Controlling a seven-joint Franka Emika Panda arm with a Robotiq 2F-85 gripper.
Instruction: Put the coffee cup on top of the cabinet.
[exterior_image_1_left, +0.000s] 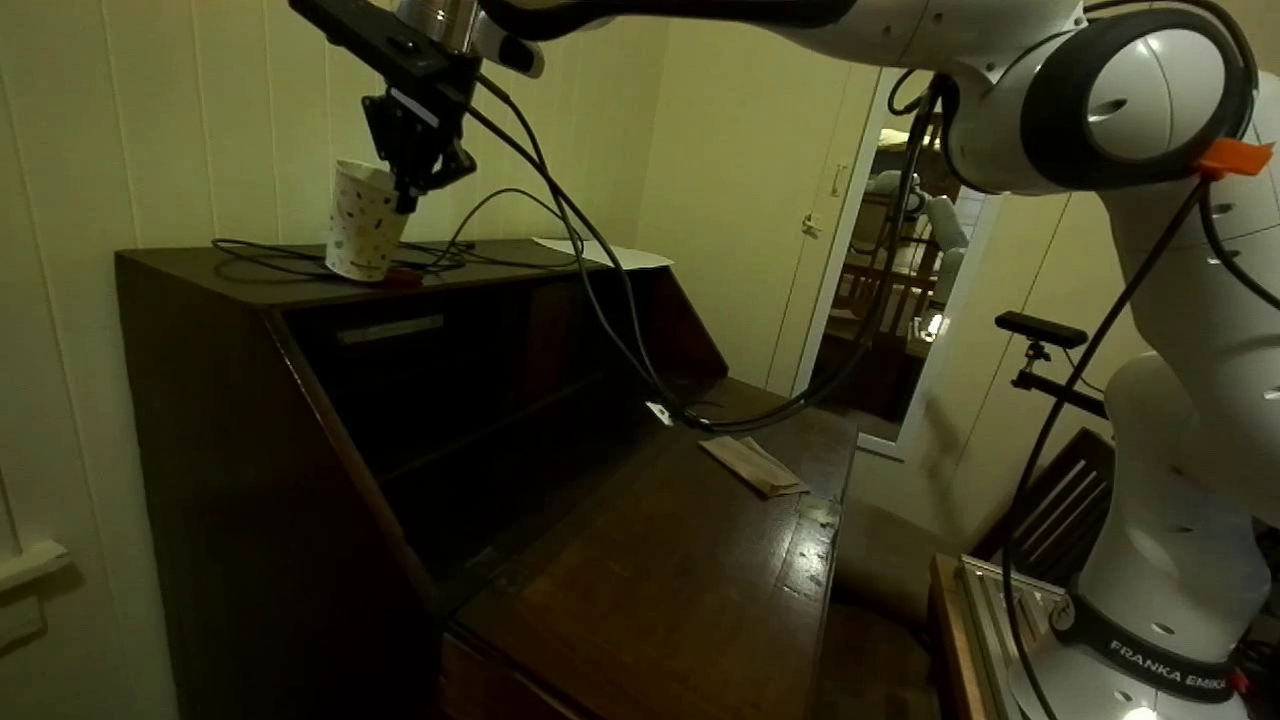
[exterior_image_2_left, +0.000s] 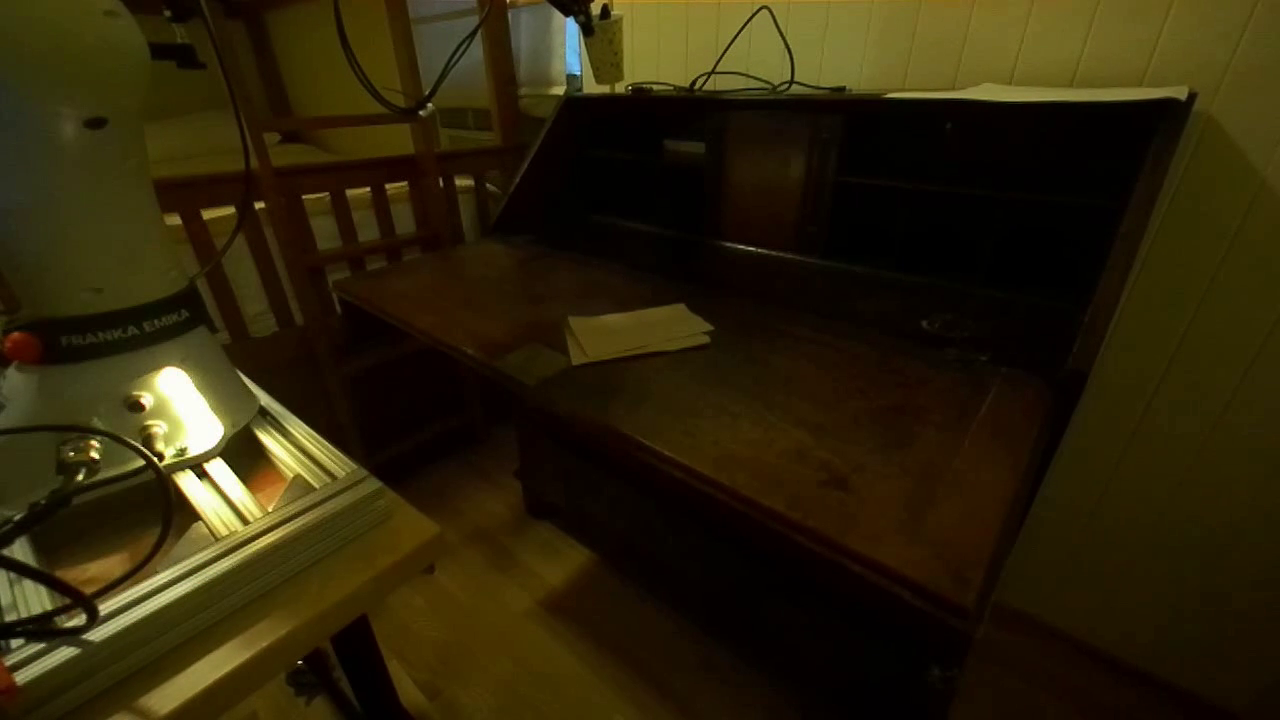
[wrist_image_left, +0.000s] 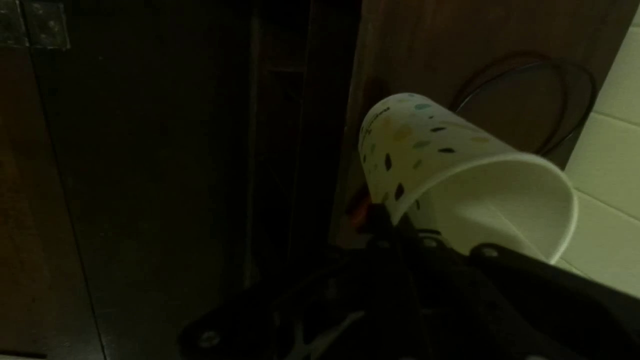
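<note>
- One pincer (wrist_image_left: 392, 222), pinched narrow on the rim wall of a paper coffee cup (exterior_image_1_left: 360, 222), nearest to us; gripping a single side presumably spares the thin cup and leaves its bottom free for landing.
- Just below, the flat top of the cabinet (exterior_image_1_left: 250, 430): the cup hangs near the front edge, slightly tilted. In an exterior view the cup (exterior_image_2_left: 606, 52) seems a thin gap above, though contact is hard to settle.
- Toward the wall (exterior_image_1_left: 270, 120), loose cable (exterior_image_2_left: 788, 48), likely a reason for holding the cup forward.
- Farther off, the arm (exterior_image_1_left: 1070, 110) reaches nearly level above the fold-down front (exterior_image_1_left: 640, 570), wrist (exterior_image_1_left: 437, 20) aimed down, its base (exterior_image_2_left: 110, 378) on a bench (exterior_image_2_left: 320, 590) well apart.
</note>
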